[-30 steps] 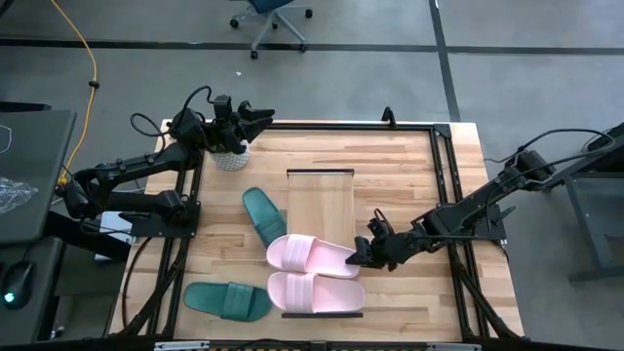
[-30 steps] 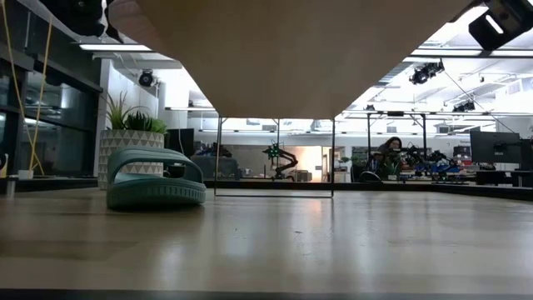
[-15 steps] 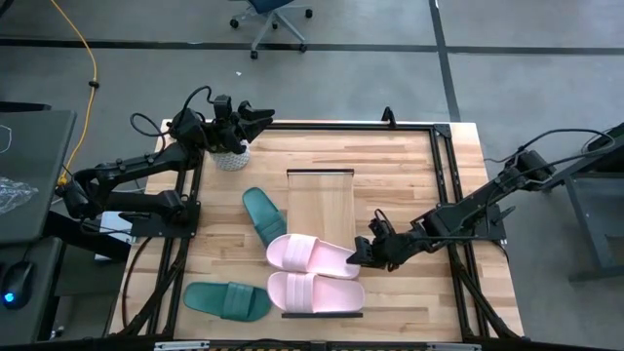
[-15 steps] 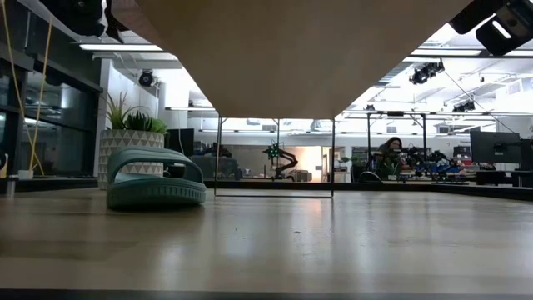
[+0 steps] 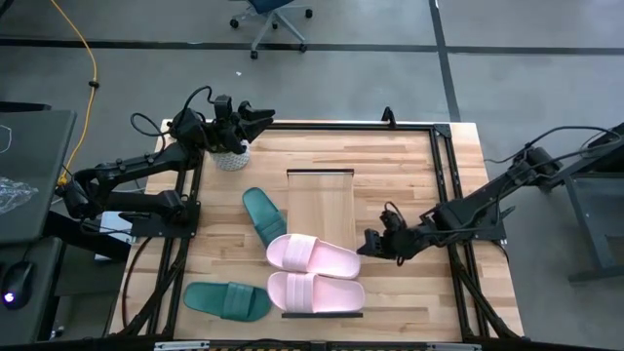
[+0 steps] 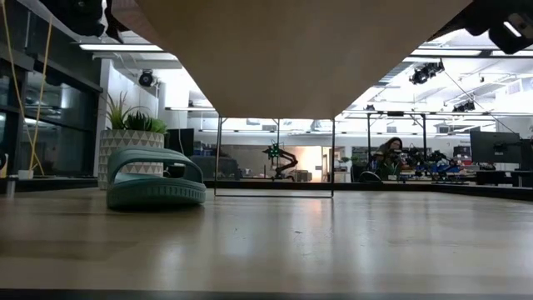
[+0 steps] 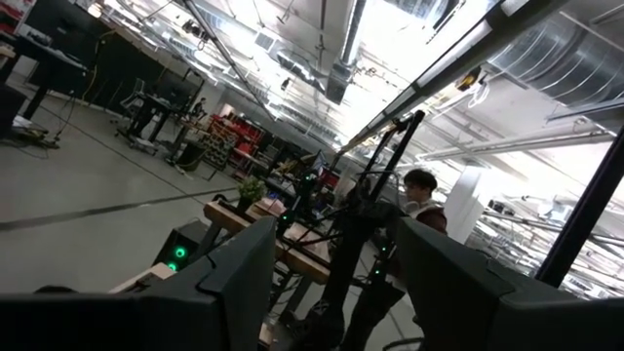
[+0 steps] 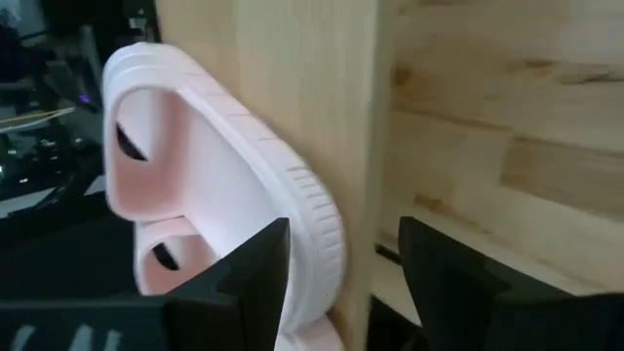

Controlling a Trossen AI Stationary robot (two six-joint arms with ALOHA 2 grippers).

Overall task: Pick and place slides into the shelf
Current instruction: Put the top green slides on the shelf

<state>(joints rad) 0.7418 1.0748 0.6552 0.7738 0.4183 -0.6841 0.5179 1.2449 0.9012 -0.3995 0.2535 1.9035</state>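
Two pale pink slides [image 5: 312, 255] [image 5: 314, 292] lie side by side on the near part of the light-wood shelf [image 5: 320, 195]. One dark teal slide [image 5: 261, 214] lies on the table at the shelf's left edge, and the other [image 5: 227, 299] lies near the front left. My right gripper [image 5: 370, 242] is open and empty, just right of the farther pink slide's end [image 8: 224, 224] and apart from it. My left gripper [image 5: 258, 115] is open and raised at the far left, above a plant pot.
A white pot with a green plant [image 5: 230, 156] stands at the table's far left corner. A black metal frame [image 5: 444, 185] runs along the table's edges. The far half of the shelf is bare. In the low view the farther teal slide [image 6: 154, 177] stands before the pot [image 6: 125, 150].
My right gripper has drawn back from the right end of the farther pink slide toward the table's right edge and a little toward the far edge. The slide has stayed where it was on the shelf.
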